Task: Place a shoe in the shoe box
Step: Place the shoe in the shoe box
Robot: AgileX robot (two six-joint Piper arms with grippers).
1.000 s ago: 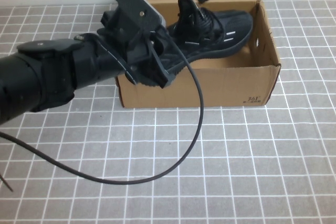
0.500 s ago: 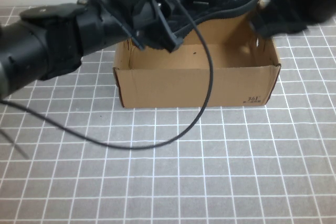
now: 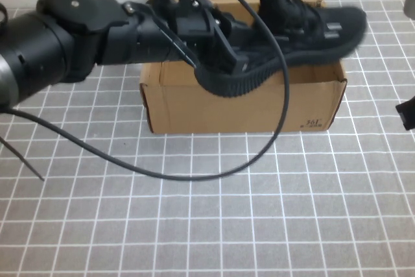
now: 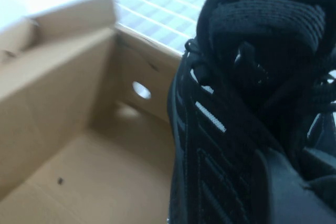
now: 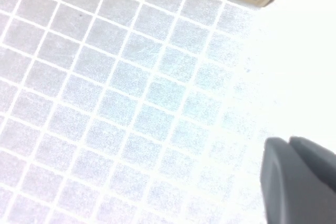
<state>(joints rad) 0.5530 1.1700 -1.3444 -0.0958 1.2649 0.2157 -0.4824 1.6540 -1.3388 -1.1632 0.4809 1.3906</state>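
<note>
One black knit sneaker (image 3: 292, 37) with white dash marks hangs clamped at its heel in my left gripper (image 3: 224, 56), tilted above the open brown corrugated cardboard box (image 3: 243, 105). My right gripper (image 3: 407, 113) sits at three o'clock; its fingers are shut.

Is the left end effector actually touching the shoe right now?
Touching. In the high view the left end effector grips the shoe at its heel above the shoe box; right end effector sits apart.
</note>
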